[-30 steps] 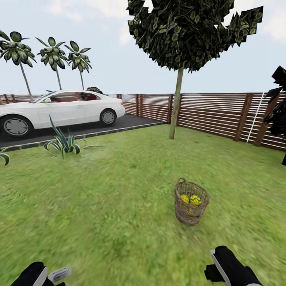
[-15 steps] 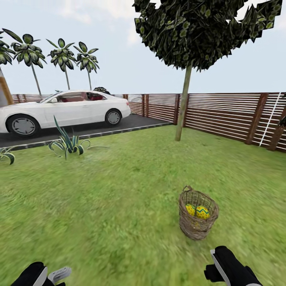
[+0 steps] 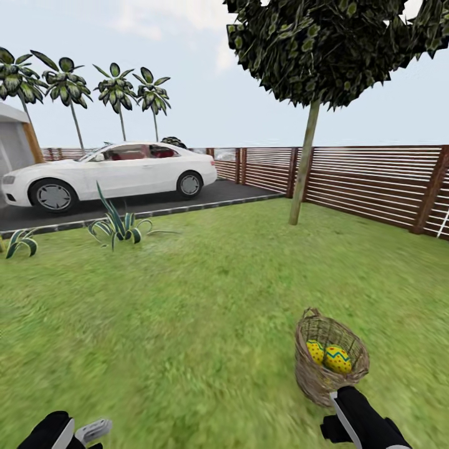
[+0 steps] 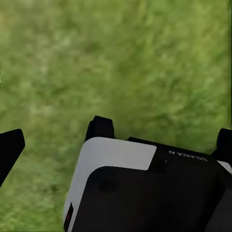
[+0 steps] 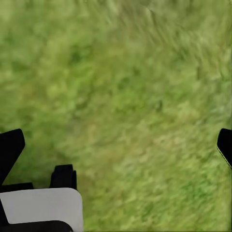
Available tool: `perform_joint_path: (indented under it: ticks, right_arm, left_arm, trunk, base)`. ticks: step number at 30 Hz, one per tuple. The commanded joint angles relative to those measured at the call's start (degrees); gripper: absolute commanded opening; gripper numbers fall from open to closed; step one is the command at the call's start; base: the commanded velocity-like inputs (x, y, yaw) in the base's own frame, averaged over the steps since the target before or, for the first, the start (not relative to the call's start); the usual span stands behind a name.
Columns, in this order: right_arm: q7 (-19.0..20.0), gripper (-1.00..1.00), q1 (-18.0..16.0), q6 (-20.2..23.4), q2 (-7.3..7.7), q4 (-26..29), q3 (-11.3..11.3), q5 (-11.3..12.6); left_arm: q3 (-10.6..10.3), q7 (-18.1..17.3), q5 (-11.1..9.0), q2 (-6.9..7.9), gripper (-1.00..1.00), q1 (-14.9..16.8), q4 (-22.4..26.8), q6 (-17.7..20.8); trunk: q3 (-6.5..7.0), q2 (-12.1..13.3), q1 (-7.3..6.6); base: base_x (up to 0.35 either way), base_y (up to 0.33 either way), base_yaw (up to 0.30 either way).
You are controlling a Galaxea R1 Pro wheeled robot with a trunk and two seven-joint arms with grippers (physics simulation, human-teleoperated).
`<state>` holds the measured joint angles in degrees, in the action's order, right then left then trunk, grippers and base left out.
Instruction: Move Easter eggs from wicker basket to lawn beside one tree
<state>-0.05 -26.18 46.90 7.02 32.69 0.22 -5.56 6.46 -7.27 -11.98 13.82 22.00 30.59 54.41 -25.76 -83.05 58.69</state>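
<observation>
Low at the right of the head view, just ahead of my right gripper (image 3: 349, 415), stands the wicker basket (image 3: 324, 374) on the lawn (image 3: 187, 312). Two Easter eggs (image 3: 337, 359) show inside it, side by side and touching; the third I cannot see, presumably hidden by the wall or under the others.

Right gripper: in the right wrist view the two black fingertips (image 5: 10, 147) sit at opposite edges with bare grass between, so the jaws stand wide and hold nothing. Left gripper (image 3: 87, 431): low at the left of the head view, over grass; in the left wrist view the arm's own housing covers the lower right of the frame, so I cannot tell its opening.

Handling, judged only:
- eggs look hard, smooth, rounded, so likely slippery; take each across its widest middle, pads on opposite sides, light squeeze
- basket looks light with a narrow base, so it may tip if I push on the rim; enter from straight above the mouth
- open weave and small loop handle (image 3: 310, 312) could snag a finger

Tree (image 3: 304, 163) with thin pale trunk stands well beyond the basket, near the fence (image 3: 374, 181); it seems a fair drop spot
</observation>
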Motion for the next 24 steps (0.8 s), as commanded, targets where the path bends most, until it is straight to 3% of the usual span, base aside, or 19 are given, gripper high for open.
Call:
perform_joint_path:
  ticks: [1, 16, 21, 24]
  right_arm:
    - [0.2, 1.00, 0.0, 0.3, 0.01, 0.1, 0.0, -0.5]
    - [0.2, 1.00, 0.0, 0.2, 0.13, 0.1, -0.1, -0.4]
    - [0.5, 1.00, 0.0, 0.1, 0.21, 0.1, 0.0, -0.4]
    - [0.7, 1.00, 0.0, -2.0, 0.37, 0.1, 0.0, -0.4]
  left_arm:
    - [0.2, -0.3, 0.2, -0.02, 1.00, 0.0, 0.0, 0.3]
    - [0.1, -0.2, 0.2, -0.10, 1.00, 0.1, 0.0, 0.3]
    - [0.1, -0.1, 0.2, -0.14, 1.00, 0.0, 0.0, 0.3]
    - [0.0, -0.1, 0.2, -0.36, 1.00, 0.0, 0.0, 0.3]
  trunk:
    - [-0.07, 0.0, 0.03]
    - [-0.07, 0.0, 0.03]
    - [-0.07, 0.0, 0.03]
    - [-0.07, 0.0, 0.03]
  base:
    - [0.330, 0.000, 0.140]
    - [0.325, 0.000, 0.092]
    - [0.091, 0.000, 0.002]
    - [0.011, 0.000, 0.000]
